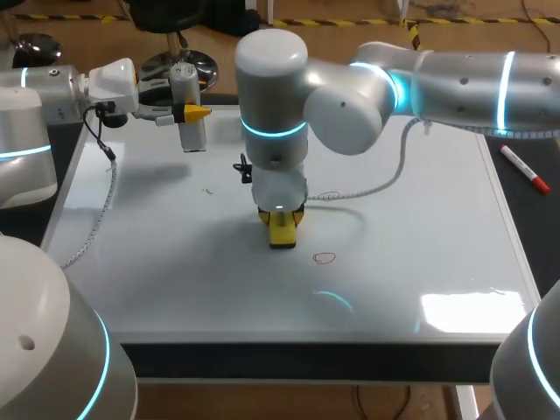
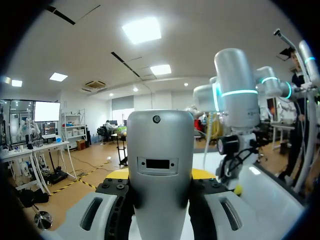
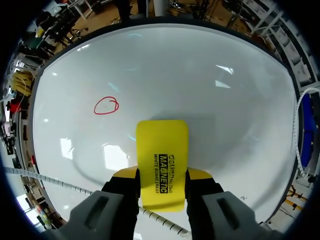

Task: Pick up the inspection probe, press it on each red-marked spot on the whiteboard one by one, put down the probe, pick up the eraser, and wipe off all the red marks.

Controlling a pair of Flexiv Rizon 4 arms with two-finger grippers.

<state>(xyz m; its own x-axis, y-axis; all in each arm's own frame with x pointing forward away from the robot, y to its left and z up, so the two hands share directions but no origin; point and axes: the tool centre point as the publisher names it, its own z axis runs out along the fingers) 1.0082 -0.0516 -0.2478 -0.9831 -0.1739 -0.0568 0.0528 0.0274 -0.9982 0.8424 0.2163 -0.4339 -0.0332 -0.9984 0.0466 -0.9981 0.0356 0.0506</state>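
The whiteboard [image 1: 420,245] covers most of the table. My right arm comes in from the right and reaches to the board's middle, where my right gripper [image 1: 282,220] is shut on the yellow eraser [image 1: 282,231], which points down at the board. In the right wrist view the eraser [image 3: 162,155] sits between both fingers of that gripper [image 3: 162,176], with a red circle [image 3: 106,106] ahead of it to one side. In the head view, one red circle [image 1: 325,257] lies just right of the eraser and another red mark [image 1: 329,196] behind it. My left gripper [image 1: 194,112] is shut on the grey probe [image 1: 188,105], held above the board's far left corner. The probe [image 2: 160,165] fills the space between the fingers.
A red marker pen [image 1: 525,168] lies on the black table right of the board. A white coiled cable [image 1: 385,175] from my right arm hangs over the board's middle. Another cable [image 1: 107,197] droops along the board's left edge. A faint small mark [image 1: 208,191] shows at left of centre.
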